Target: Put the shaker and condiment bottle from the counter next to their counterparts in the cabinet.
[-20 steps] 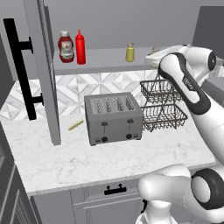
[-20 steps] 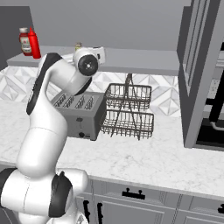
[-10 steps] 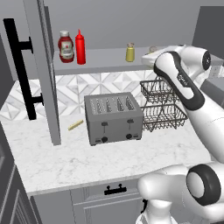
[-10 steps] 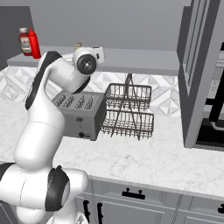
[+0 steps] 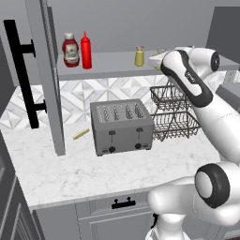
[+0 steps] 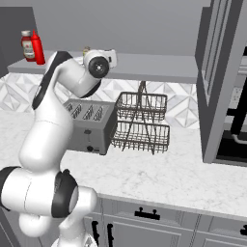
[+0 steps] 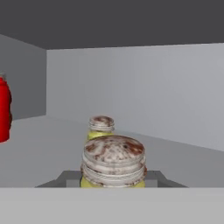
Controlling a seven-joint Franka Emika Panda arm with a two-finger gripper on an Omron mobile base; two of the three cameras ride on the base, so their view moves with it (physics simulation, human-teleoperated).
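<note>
shaker | pinched in the pincer, held over the cabinet shelf | aligned just short of its yellow counterpart for side-by-side placement | condiment bottle stands beside the ketchup bottle

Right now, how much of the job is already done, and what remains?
Done: the condiment bottle stands on the cabinet shelf beside the ketchup bottle. In hand: the tool is shut on the shaker, held over the shelf, with the yellow shaker just beyond it. Left: set the held shaker down next to that one, release it and withdraw.
</note>
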